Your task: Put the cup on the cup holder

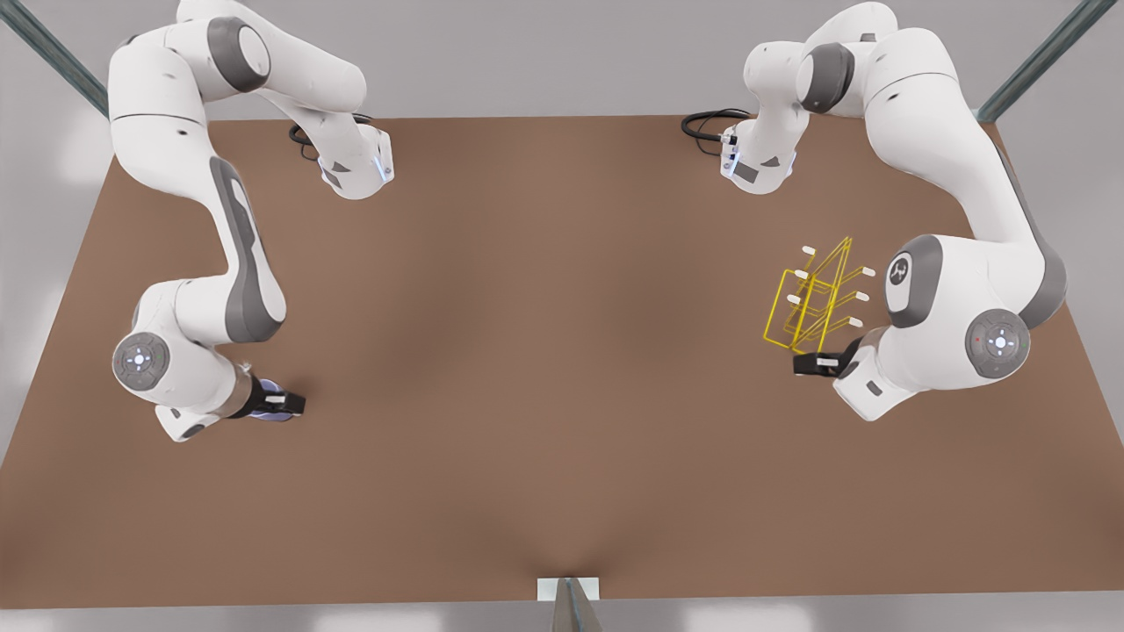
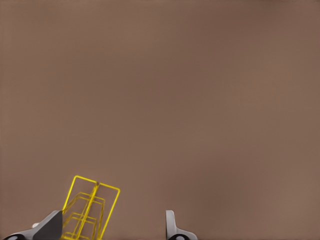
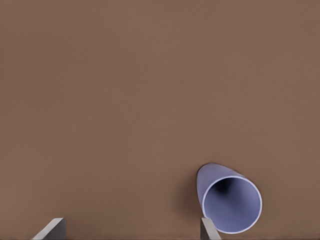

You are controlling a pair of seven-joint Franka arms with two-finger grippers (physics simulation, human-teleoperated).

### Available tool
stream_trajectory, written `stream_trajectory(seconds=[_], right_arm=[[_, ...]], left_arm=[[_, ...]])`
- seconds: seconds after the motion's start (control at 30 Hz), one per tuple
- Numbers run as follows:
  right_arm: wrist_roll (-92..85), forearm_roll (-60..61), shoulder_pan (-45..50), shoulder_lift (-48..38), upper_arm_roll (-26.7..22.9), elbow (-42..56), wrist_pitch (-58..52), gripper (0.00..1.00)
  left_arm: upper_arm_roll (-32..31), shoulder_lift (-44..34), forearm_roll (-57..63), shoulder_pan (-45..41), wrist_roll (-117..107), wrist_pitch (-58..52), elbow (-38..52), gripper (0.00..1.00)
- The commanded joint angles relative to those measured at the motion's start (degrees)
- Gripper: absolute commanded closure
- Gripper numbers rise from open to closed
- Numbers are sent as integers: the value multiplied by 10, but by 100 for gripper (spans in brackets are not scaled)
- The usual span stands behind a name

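Hovering low with fingers spread, the right claw (image 1: 294, 404) has the cup (image 3: 229, 204) beside one fingertip, not pinched, likely lining up a grasp. The left claw (image 1: 801, 364), also spread, waits at the cup holder's (image 1: 812, 301) six o'clock on the table (image 1: 544, 351), well apart from the cup.

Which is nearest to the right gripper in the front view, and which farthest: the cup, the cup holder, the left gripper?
1. The cup, under the right gripper, at the front view's left.
2. The left gripper, far right.
3. The cup holder, slightly farther; nearly tied.
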Motion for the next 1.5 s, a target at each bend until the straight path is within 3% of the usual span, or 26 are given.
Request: stream_trajectory(seconds=[0.0, 0.13, 0.23, 0.33, 0.37, 0.4, 0.47, 0.53, 0.83, 0.9, 1.07, 1.47], right_arm=[[25, 1, -5, 8, 0, -1, -3, 0], [-76, 0, -57, 7, 3, -35, 3, 0], [-73, 2, -68, -115, 10, -208, 108, 0], [-78, 1, -70, -107, 17, -203, 101, 0], [-81, -1, -77, -91, 16, -180, 73, 0], [-87, -4, -75, -85, 16, -180, 76, 0], [-87, -27, -81, -83, 16, -191, 101, 0], [-89, -29, -83, -83, 18, -211, 212, 0], [-131, -29, -129, -81, 53, -231, 249, 0], [-129, -28, -137, -80, 66, -243, 257, 0], [-128, -28, -139, -70, 68, -255, 272, 0], [-135, -29, -155, -48, 68, -281, 302, 0]], left_arm=[[0, -1, 1, 2, -10, 8, 1, 0], [1, 1, 2, 4, -9, 9, -3, 0], [1, -2, 3, 8, -10, 6, -3, 0], [1, -7, 0, 25, -8, 13, -22, 0], [1, -112, 3, 17, -8, 147, -215, 0], [0, -141, 3, 24, -7, 183, -266, 0], [0, -143, 3, 18, -12, 165, -266, 0], [0, -143, 4, 20, -12, 164, -266, 0], [1, -146, 27, 27, -15, 177, -263, 0], [-3, -178, 92, 27, -16, 217, -268, 0], [-15, -223, 92, 20, -19, 148, -266, 0], [-21, -192, 92, 13, -18, 146, -268, 0]])
